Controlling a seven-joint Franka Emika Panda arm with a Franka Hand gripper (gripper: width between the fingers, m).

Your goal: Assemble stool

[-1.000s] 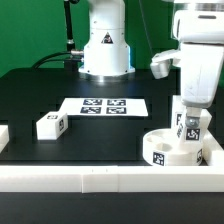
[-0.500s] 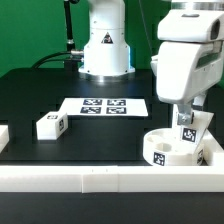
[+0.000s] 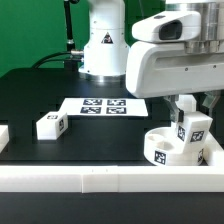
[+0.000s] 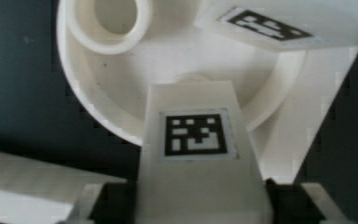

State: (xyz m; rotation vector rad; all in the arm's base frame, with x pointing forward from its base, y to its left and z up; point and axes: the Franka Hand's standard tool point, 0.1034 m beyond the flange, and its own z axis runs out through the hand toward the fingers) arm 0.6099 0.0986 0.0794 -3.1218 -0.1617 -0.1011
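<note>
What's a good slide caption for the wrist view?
Tagged stool leg meeting the round seat disc, an empty socket nearby.

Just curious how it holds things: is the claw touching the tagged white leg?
Touching. The wrist view shows the leg wedged between the gripper's two dark fingers, with no gap on either side.

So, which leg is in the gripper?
The upright leg over the round seat, at the exterior view's right; the gripper holds it. The other leg lies loose on the table near the marker board.
</note>
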